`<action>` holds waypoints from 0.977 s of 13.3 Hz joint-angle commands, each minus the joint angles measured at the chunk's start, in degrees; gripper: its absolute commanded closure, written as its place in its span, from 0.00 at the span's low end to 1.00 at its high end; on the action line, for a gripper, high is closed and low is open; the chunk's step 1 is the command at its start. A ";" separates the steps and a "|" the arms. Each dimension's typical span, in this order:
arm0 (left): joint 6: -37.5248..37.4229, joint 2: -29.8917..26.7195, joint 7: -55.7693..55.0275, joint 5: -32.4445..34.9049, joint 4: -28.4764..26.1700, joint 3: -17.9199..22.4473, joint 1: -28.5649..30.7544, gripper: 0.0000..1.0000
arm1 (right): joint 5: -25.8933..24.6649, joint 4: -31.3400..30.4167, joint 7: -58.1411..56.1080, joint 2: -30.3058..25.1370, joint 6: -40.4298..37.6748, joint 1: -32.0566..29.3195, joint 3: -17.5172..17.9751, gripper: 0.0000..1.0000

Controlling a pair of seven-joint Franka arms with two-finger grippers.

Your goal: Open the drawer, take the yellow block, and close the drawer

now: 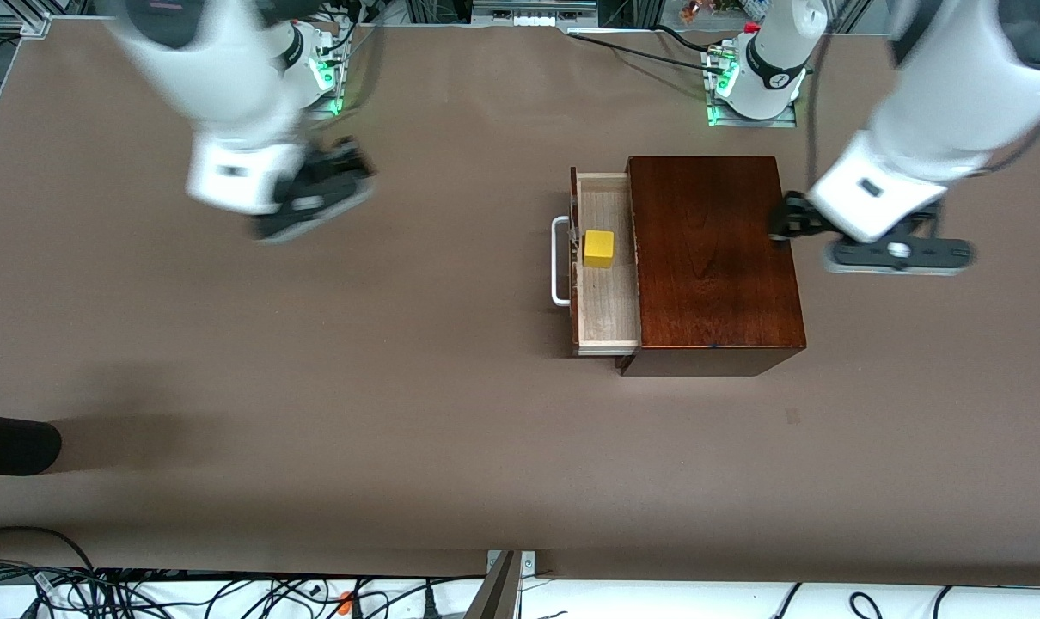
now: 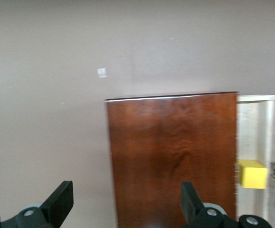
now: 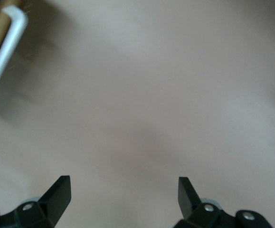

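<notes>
The dark reddish-brown wooden box stands toward the left arm's end of the table. Its drawer is pulled out toward the right arm's end, white handle leading. The yellow block lies inside on the pale wood. My left gripper hangs open at the box's edge opposite the drawer; in the left wrist view the left gripper looks down on the box top, with the block showing. My right gripper is open over bare table, away from the drawer. The right wrist view shows the right gripper empty and the handle at a corner.
A black object juts over the table's edge at the right arm's end, nearer the front camera. Cables run along the table's near edge. A small pale mark lies on the brown tabletop nearer the camera than the box.
</notes>
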 commanded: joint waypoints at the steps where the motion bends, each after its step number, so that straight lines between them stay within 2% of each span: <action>1: 1.04 -6.17 2.02 -2.42 -7.53 3.93 0.38 0.00 | -0.72 1.31 -4.57 4.72 6.03 6.99 0.67 0.00; 2: 2.09 -8.71 2.63 -4.60 -10.07 6.38 -0.15 0.00 | -0.89 2.27 -5.97 6.47 8.93 9.37 0.67 0.00; 4: 5.95 -13.03 6.75 -9.53 -15.00 7.99 0.45 0.00 | -2.99 6.04 -9.58 10.34 9.75 13.51 0.58 0.00; 5: 5.53 -13.57 8.68 -9.46 -15.45 8.08 0.72 0.00 | -5.09 6.93 -10.37 11.40 9.84 14.83 0.67 0.00; 7: 4.82 -13.05 8.79 -7.54 -15.11 8.17 1.25 0.00 | -5.73 8.85 -13.70 13.60 10.54 17.12 0.67 0.00; 10: 4.47 -12.78 8.88 -5.59 -14.84 7.82 1.52 0.00 | -5.90 17.02 -18.98 20.44 11.86 20.11 0.67 0.00; 13: 4.29 -12.78 9.05 -5.24 -14.84 7.90 1.60 0.00 | -6.17 23.18 -19.00 28.09 15.71 22.66 0.41 0.00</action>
